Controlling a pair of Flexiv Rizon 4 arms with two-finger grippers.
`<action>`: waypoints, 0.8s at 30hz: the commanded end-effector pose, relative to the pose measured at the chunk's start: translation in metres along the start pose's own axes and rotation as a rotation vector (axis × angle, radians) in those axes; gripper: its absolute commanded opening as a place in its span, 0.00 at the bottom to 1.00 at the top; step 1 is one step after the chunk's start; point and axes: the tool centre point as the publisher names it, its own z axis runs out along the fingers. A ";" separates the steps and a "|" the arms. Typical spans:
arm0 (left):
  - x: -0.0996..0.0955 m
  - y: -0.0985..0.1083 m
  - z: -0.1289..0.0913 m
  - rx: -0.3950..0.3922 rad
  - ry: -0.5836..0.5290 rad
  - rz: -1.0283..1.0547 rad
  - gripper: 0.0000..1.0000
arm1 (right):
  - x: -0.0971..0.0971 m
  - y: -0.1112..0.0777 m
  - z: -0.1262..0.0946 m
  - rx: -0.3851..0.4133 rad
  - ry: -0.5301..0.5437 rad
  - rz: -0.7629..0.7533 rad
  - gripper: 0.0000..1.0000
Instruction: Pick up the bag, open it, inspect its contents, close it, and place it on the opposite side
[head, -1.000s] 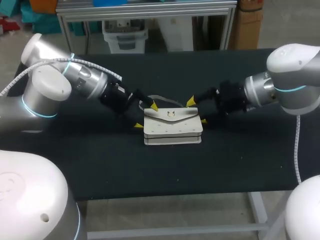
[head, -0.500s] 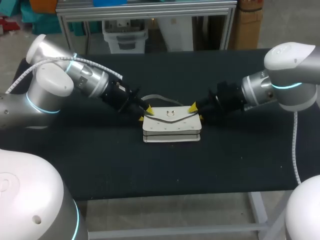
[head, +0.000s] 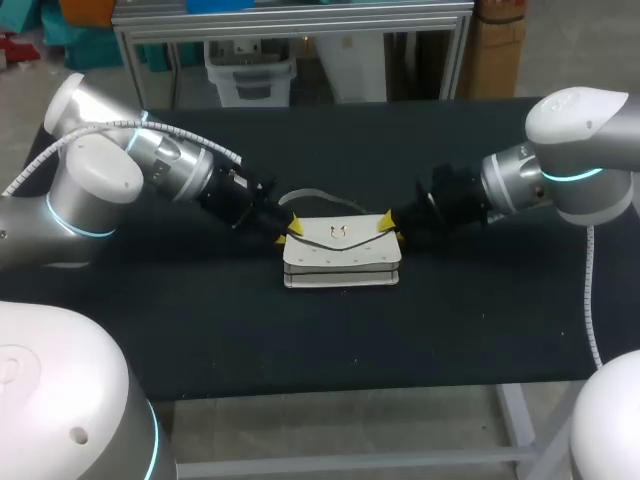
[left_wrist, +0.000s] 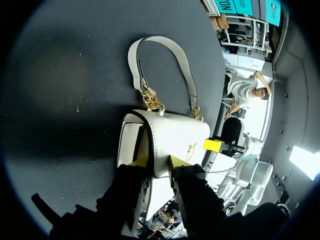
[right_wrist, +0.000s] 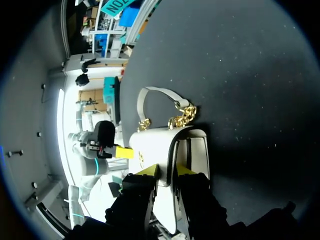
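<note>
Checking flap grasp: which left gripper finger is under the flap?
The finger in the gap between the flap and the bag body; the other finger lies on the flap's outer face, nearer the gold clasp.

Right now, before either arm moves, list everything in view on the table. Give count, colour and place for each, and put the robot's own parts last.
table: one, black top, under everything.
bag: one, white, at the middle of the table, flap closed.
handle: one, white, lying flat on the table behind the bag.
chain links: two, gold, joining the handle to the bag's top.
clasp: one, gold, at the middle of the flap.
left gripper: one, black with yellow tips, pinching the flap at the bag's left end.
right gripper: one, black with yellow tips, pinching the flap at the bag's right end.
</note>
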 end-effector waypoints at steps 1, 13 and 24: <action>0.002 0.003 0.002 0.012 0.005 -0.001 0.65 | 0.003 -0.001 0.003 -0.001 0.005 0.000 0.47; 0.002 -0.011 0.001 0.005 0.020 -0.038 0.45 | 0.004 0.006 0.003 -0.005 0.016 0.008 0.29; 0.003 -0.002 0.001 0.011 -0.007 -0.018 0.00 | 0.003 0.003 0.003 0.015 0.011 0.002 0.24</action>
